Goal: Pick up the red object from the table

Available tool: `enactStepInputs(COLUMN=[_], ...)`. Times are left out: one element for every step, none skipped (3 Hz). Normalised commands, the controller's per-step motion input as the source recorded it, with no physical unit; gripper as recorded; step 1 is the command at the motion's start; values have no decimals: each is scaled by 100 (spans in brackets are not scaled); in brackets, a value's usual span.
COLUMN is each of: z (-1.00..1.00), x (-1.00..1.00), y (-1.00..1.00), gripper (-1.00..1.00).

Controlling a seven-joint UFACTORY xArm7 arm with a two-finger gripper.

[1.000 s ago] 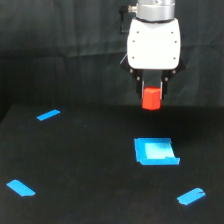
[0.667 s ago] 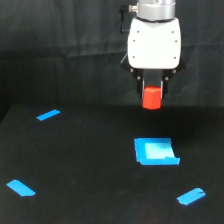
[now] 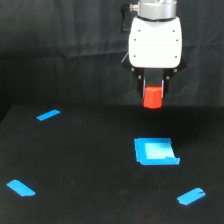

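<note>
fingers: we see the gripper (image 3: 153, 90) clamped on the red object (image 3: 153, 97); the dark fingers blend into the backdrop.
red object: between the fingers, top in view, clear above the table (image 3: 80, 160).
blue tray (image 3: 155, 151): below the fingers.
tape strips (image 3: 48, 115): well apart.
arm: cut off above.
</note>
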Motion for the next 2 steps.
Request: enactStepInputs(z=[5, 7], x=[4, 4], y=[1, 0], gripper=[-100, -100])
